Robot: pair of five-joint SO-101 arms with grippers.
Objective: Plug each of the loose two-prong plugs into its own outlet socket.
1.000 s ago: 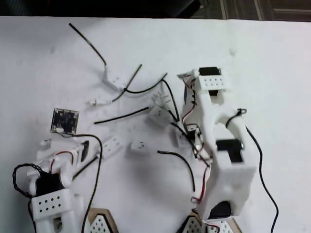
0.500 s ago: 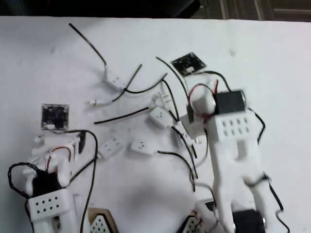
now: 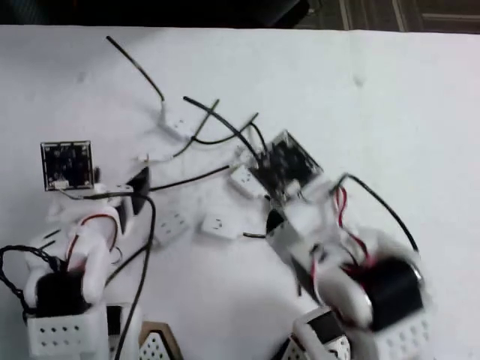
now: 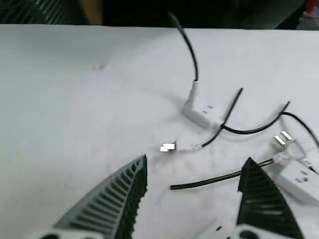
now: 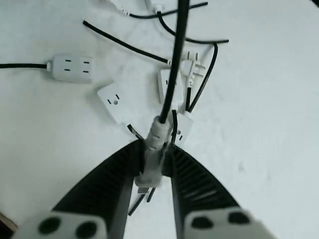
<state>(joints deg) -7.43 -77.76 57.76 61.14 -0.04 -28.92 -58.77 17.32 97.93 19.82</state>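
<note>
One white plug (image 5: 153,149) clamped between the right fingers (image 5: 112,186), left fingers (image 4: 117,199) wide apart over the table (image 4: 75,99)

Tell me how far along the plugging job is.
One plug looks mated, in the far outlet; the other sockets in the right wrist view show empty slots. In hand: the right gripper grips one plug. Remaining: seating it, plus the loose plug nearby; the left gripper is open.
</note>
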